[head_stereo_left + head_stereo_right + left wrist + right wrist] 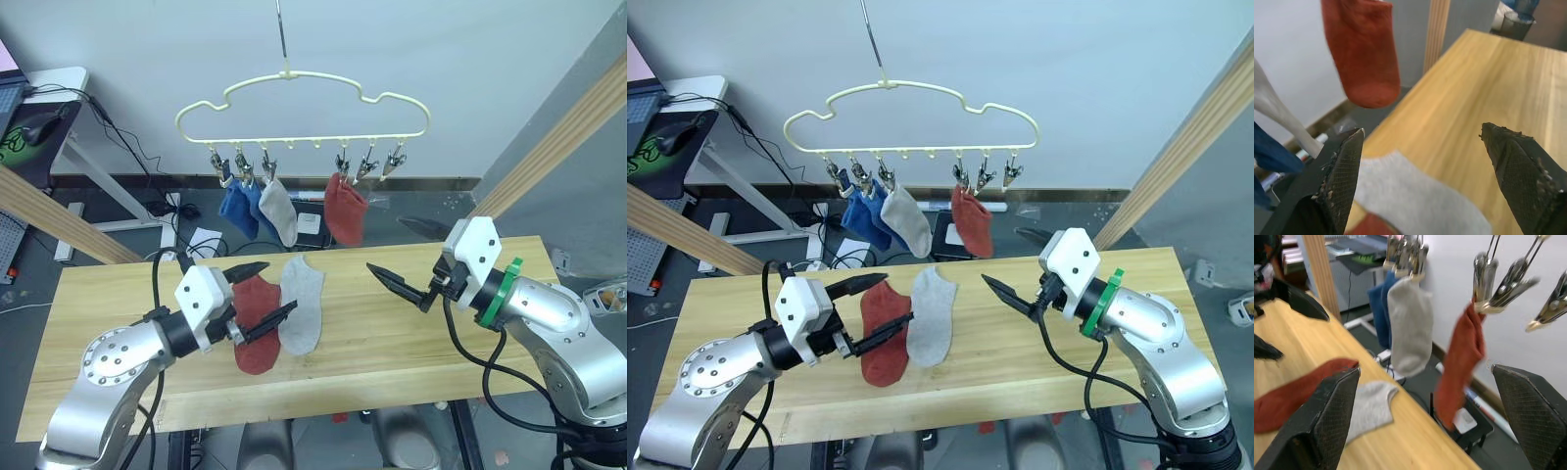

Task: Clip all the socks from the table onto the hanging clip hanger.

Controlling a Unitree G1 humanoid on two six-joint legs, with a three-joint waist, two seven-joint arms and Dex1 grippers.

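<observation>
The pale-yellow clip hanger (294, 106) hangs above the table's far edge. Two blue socks (238, 208), a grey sock (279, 211) and a rust-red sock (345, 210) hang from its clips. Two clips (380, 163) on its right end hold nothing. On the table (411, 343) a rust-red sock (257, 331) and a light grey sock (303, 307) lie side by side. My left gripper (279, 286) is open well above the lying red sock, holding nothing. My right gripper (394, 253) is open and empty, right of the grey sock, pointing toward the hanging red sock (1462, 357).
Slanted wooden frame poles stand at the left (59, 225) and right (563, 132) of the table. Behind the table at the left are a desk (44, 108) with a mouse and cables on the floor (186, 230).
</observation>
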